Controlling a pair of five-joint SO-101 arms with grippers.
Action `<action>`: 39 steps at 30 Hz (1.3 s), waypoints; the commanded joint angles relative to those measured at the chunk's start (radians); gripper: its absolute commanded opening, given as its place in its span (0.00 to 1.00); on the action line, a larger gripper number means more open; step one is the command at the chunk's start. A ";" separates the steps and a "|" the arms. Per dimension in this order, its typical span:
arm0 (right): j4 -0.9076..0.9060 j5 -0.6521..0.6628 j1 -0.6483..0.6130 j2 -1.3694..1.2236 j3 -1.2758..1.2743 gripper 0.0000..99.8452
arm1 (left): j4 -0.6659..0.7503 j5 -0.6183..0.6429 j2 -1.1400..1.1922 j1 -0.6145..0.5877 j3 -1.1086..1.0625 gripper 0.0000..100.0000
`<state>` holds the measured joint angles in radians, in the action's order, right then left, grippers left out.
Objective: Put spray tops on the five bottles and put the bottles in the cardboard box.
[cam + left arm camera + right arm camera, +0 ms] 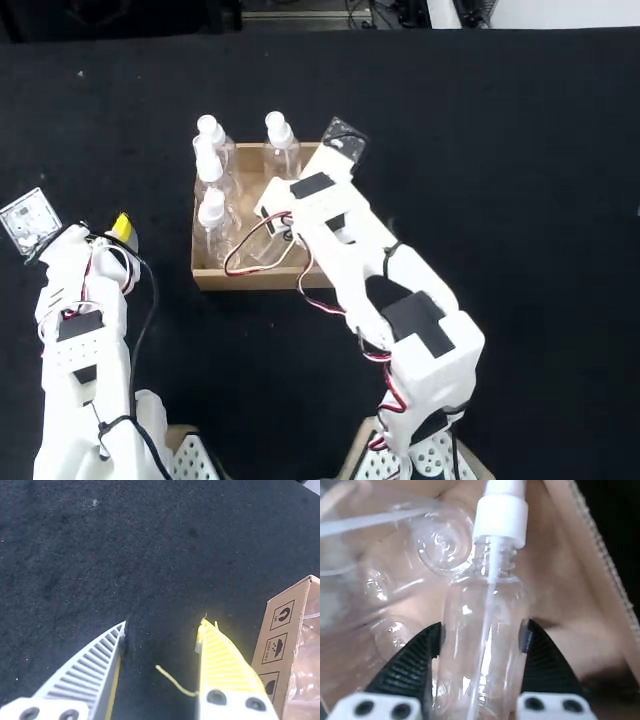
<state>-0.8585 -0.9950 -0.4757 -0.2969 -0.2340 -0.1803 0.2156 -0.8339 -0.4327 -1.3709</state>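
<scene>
The cardboard box stands mid-table with several clear bottles in it, each wearing a white spray top. My right arm leans over the box and covers its right half. Inside the box, my right gripper is shut on a clear bottle with a white spray top, one black finger on each side of its body. My left gripper hangs open over bare black table, left of the box, with nothing between its fingers.
Other clear bottles crowd close beside the held one, and the box wall runs along its other side. Black cloth covers the whole table. My left arm stands at the near left.
</scene>
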 commanded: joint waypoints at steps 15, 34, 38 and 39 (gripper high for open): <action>-0.092 0.006 0.063 0.257 -0.001 0.11 | 0.023 -0.005 -0.011 0.007 0.008 0.20; -0.127 0.149 0.064 0.478 -0.139 0.11 | 0.023 -0.005 -0.011 0.008 0.010 0.20; -0.127 0.150 0.071 0.489 -0.162 0.11 | 0.023 -0.005 -0.011 0.008 0.010 0.20; -0.130 0.158 0.081 0.490 -0.162 0.11 | 0.023 -0.005 -0.011 0.008 0.010 0.20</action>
<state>-0.9828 -0.8554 -0.4342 0.1143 -0.4012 -0.1803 0.2156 -0.8339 -0.4327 -1.3709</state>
